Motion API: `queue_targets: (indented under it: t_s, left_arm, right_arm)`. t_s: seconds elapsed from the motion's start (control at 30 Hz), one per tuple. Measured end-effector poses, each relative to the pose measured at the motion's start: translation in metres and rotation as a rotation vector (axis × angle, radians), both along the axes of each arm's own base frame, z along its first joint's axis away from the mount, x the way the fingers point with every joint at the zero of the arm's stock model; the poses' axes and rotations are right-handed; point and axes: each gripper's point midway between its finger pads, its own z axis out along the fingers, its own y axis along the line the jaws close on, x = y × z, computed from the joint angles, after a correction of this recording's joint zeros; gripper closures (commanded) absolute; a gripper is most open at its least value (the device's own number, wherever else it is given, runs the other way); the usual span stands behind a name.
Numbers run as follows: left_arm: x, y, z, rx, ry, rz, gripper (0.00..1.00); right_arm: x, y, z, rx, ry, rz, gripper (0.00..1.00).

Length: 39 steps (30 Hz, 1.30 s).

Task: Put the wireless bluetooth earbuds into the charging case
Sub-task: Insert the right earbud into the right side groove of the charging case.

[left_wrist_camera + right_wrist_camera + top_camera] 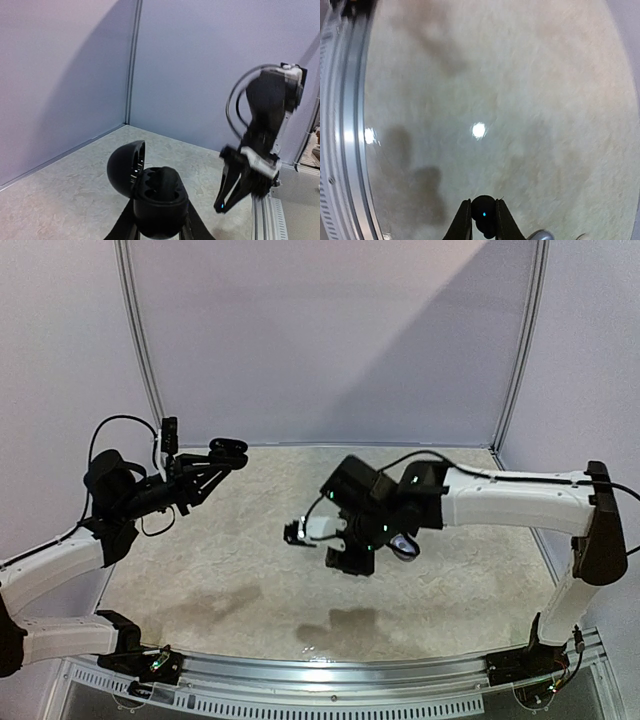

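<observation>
One open black case (pixel 157 200) sits clamped in the left claw (pixel 159 227). One black earbud (pixel 483 216) is pinched between the right claw's (pixel 482 222) fingers.

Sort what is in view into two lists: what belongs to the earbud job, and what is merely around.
Belongs to the job:
- black earbud, pinched in the right gripper
- open black charging case, lid up, held by the left gripper

Merely around:
- beige table
- metal rail at the table's edge
- pale walls
</observation>
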Motion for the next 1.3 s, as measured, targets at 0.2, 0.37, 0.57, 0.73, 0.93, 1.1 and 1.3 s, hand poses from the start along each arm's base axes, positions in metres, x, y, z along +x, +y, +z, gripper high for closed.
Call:
queue_targets:
  t_s: [0.2,0.37,0.57,0.73,0.93,1.1,1.3]
  left_arm:
    - [-0.021,-0.014,-0.001,0.017,-0.052,-0.160,1.00]
    - [-0.036,-0.021,0.005,0.020,-0.107,-0.251,1.00]
    - [-0.060,-0.028,0.015,0.045,-0.253,-0.356,1.00]
    - [-0.073,-0.032,0.021,0.055,-0.335,-0.416,1.00]
    - [-0.081,-0.033,0.020,0.060,-0.355,-0.452,1.00]
    - [-0.080,-0.033,0.024,0.049,-0.326,-0.455,1.00]
    - [-0.079,-0.033,0.024,0.036,-0.276,-0.456,1.00]
  right_arm:
    - [-0.001,0.034,0.145,0.303,-0.053,0.044,0.98]
    - [-0.017,0.037,0.191,0.426,-0.003,0.076,0.99]
    - [-0.029,0.042,0.199,0.464,0.051,0.093,1.00]
    - [-0.041,0.047,0.219,0.507,0.031,0.130,1.00]
    - [-0.054,0.057,0.260,0.610,-0.021,0.184,1.00]
    - [-0.054,0.075,0.266,0.635,-0.059,0.224,1.00]
    - [-0.045,0.099,0.236,0.574,-0.059,0.243,1.00]
